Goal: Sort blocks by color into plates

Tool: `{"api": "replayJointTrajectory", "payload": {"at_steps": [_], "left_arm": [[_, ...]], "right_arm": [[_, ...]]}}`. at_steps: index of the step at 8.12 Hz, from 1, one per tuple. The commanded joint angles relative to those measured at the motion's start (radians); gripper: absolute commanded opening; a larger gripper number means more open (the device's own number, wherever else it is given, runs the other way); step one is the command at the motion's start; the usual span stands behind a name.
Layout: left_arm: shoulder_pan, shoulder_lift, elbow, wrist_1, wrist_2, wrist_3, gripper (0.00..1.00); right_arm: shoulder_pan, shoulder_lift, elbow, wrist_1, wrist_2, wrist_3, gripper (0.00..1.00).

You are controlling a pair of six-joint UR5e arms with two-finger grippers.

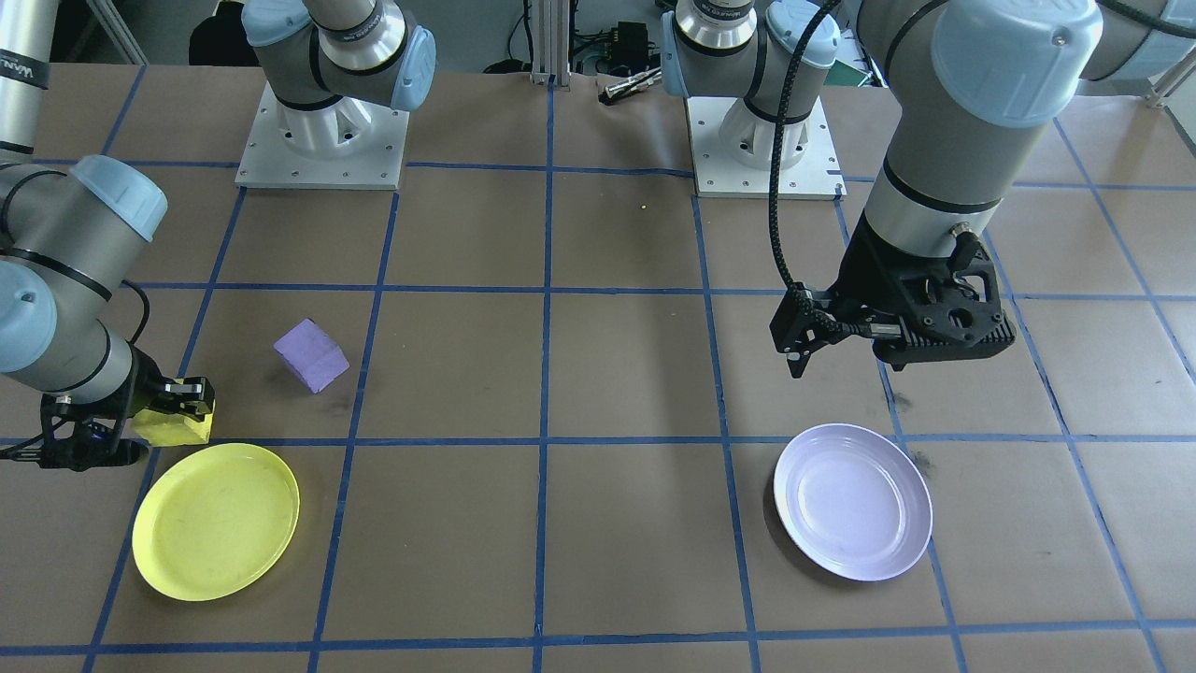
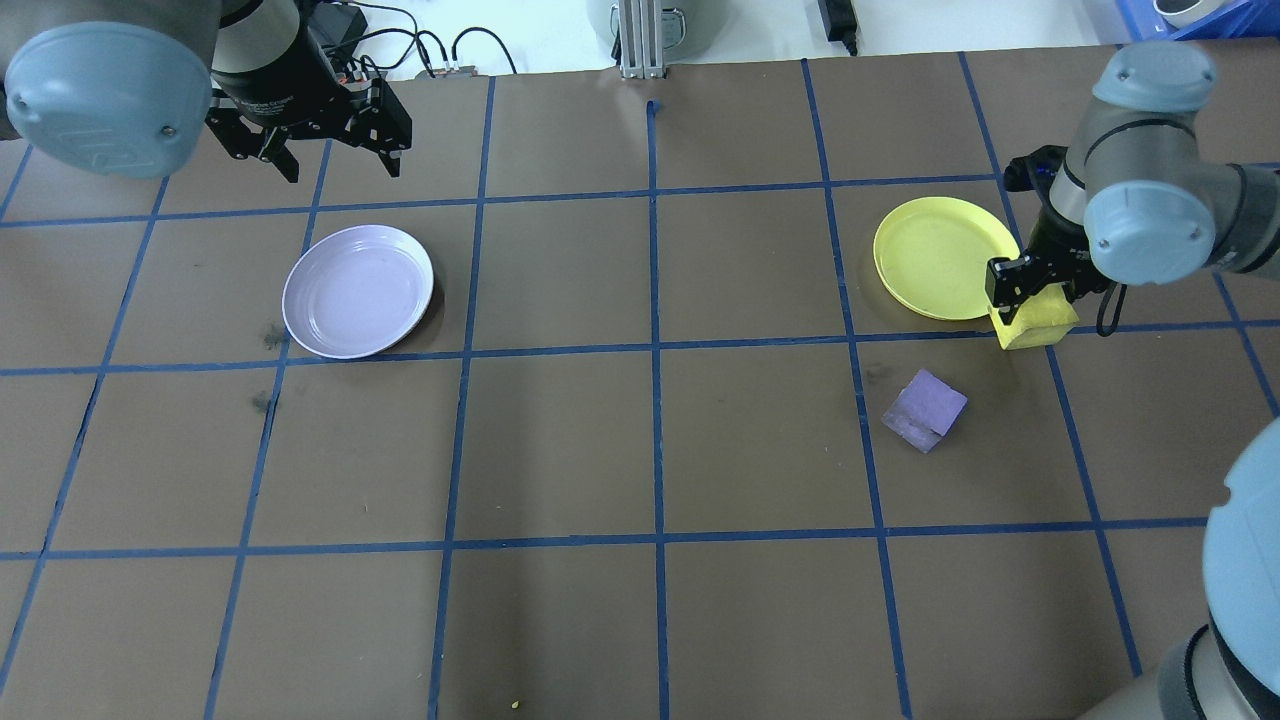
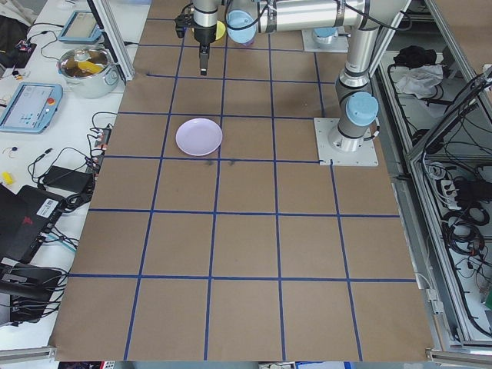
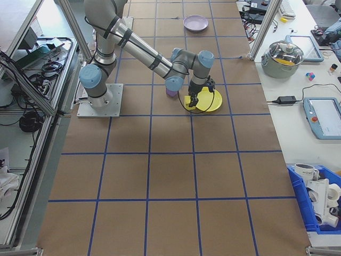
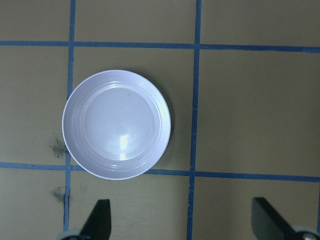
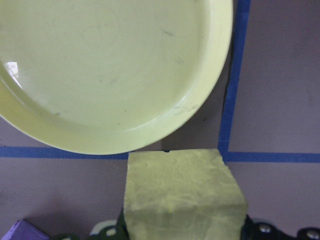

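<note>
My right gripper (image 2: pixel 1035 300) is shut on the yellow block (image 2: pixel 1035 322), holding it just off the rim of the yellow plate (image 2: pixel 940 255), on the side toward the robot. The right wrist view shows the yellow block (image 6: pixel 182 192) below the yellow plate's (image 6: pixel 100 65) edge. The purple block (image 2: pixel 925 408) lies tilted on the table, a little nearer the robot than the yellow block. My left gripper (image 2: pixel 335 160) hangs open and holds nothing, nearer the robot than the lavender plate (image 2: pixel 358 290). Nothing lies in that lavender plate (image 5: pixel 116 124).
Brown paper with a blue tape grid covers the table. Both arm bases (image 1: pixel 322 140) (image 1: pixel 761 140) are bolted at the robot's edge. Beyond the far edge are a pot (image 3: pixel 86 65), tablets and cables on a side bench.
</note>
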Motion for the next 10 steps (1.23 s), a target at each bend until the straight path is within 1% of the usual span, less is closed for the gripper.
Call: {"api": "replayJointTrajectory", "payload": {"at_steps": [1, 3, 4, 5, 6, 8, 9, 10], "left_arm": [[0.0, -0.001, 0.002, 0.0, 0.0, -0.006, 1.0], [0.0, 0.004, -0.001, 0.0, 0.002, -0.031, 1.0], [0.0, 0.004, -0.002, 0.0, 0.005, -0.032, 1.0], [0.0, 0.005, 0.002, -0.009, 0.02, -0.034, 1.0], [-0.002, 0.011, 0.004, -0.015, 0.037, -0.034, 1.0], [-0.002, 0.027, 0.009, -0.049, 0.039, -0.075, 1.0], [-0.002, 0.027, 0.004, -0.048, 0.039, -0.074, 1.0], [-0.002, 0.025, -0.002, -0.043, 0.039, -0.074, 1.0]], "right_arm": [[0.043, 0.035, -0.153, 0.063, 0.034, 0.038, 0.63], [0.076, 0.142, -0.267, 0.06, 0.112, 0.055, 0.62], [0.111, 0.178, -0.304, 0.059, 0.095, 0.081, 0.63], [0.113, 0.189, -0.305, 0.059, 0.091, 0.07, 0.8], [0.113, 0.186, -0.293, 0.056, 0.079, 0.07, 1.0], [0.113, 0.161, -0.287, 0.071, 0.078, 0.076, 1.0], [0.116, 0.128, -0.273, 0.11, 0.089, 0.084, 1.0], [0.118, 0.079, -0.252, 0.178, 0.089, 0.096, 1.0]]}}
